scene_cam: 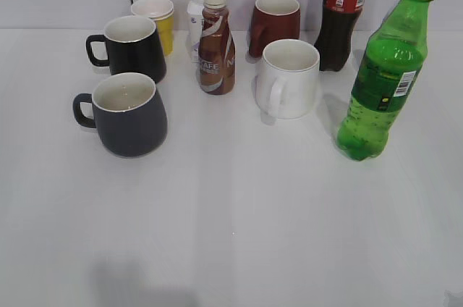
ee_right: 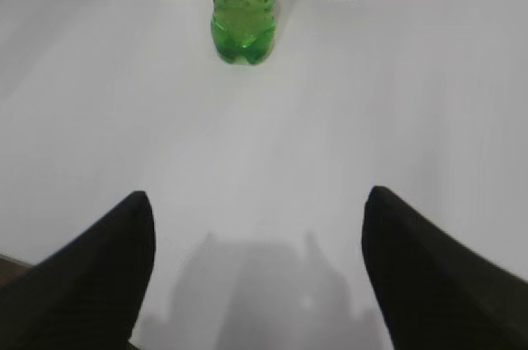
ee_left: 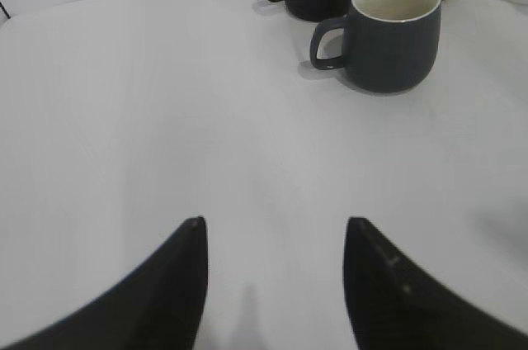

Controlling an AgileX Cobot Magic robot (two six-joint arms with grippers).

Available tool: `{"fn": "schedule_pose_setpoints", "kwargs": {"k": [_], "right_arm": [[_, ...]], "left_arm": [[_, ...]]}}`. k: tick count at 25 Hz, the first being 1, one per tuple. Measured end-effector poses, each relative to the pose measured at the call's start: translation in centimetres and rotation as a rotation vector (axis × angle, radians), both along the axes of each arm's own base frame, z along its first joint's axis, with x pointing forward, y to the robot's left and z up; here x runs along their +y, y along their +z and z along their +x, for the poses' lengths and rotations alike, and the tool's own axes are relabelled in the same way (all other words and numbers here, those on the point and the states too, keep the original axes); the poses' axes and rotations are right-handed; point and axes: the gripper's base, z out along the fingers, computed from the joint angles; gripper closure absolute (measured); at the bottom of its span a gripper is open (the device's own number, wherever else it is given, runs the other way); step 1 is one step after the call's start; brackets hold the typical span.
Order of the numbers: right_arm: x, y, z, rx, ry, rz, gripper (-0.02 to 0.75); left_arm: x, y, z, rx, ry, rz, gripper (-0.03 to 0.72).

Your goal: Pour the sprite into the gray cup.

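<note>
nearest the wrist cameras, both grippers hang spread wide over bare tabletop [scene_cam: 239, 234], holding nothing: the left gripper [ee_left: 275, 238] faces the gray cup [ee_left: 394, 32], the right gripper [ee_right: 258, 222] faces the sprite [ee_right: 242, 11]. taking the white mug [scene_cam: 289, 77] as landmark, the sprite [scene_cam: 385, 75] stands upright to its right, capped, with a cola bottle [scene_cam: 341, 21] behind it; the gray cup [scene_cam: 129, 113] sits well to the mug's left, empty by the look of its pale inside, with a black mug [scene_cam: 132, 46] just behind it and a brown coffee bottle [scene_cam: 216, 43] between cup and white mug. the risks, as i judge them: the sprite is tall and narrow, so a grasp that lands high or off-centre could tip it toward the white mug or the cola. its cap looks closed, so nothing pours until it is off. carrying it across means passing in front of the white mug and the coffee bottle, where a low swing could knock them. the black mug beside the gray cup invites pouring into the wrong one, and fizzy drink poured quickly could foam over the rim.
</note>
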Motion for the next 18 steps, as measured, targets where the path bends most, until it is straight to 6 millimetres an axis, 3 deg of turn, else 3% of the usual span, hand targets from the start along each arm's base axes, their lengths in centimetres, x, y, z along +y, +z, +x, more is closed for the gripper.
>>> {"fn": "schedule_pose_setpoints", "kwargs": {"k": [5,10,18], "right_arm": [[0.03,0.06,0.03,-0.007,-0.028,0.003,0.162],[0.14,0.06,0.04,-0.009,-0.224,0.002,0.162],[0.15,0.08,0.03,-0.010,-0.246,0.003,0.162]], "left_arm": [[-0.01,0.00,-0.01,0.000,0.014,0.000,0.324],[-0.11,0.00,-0.10,0.000,0.143,0.000,0.378],[-0.12,0.00,-0.12,0.000,0.164,0.000,0.452]]}}
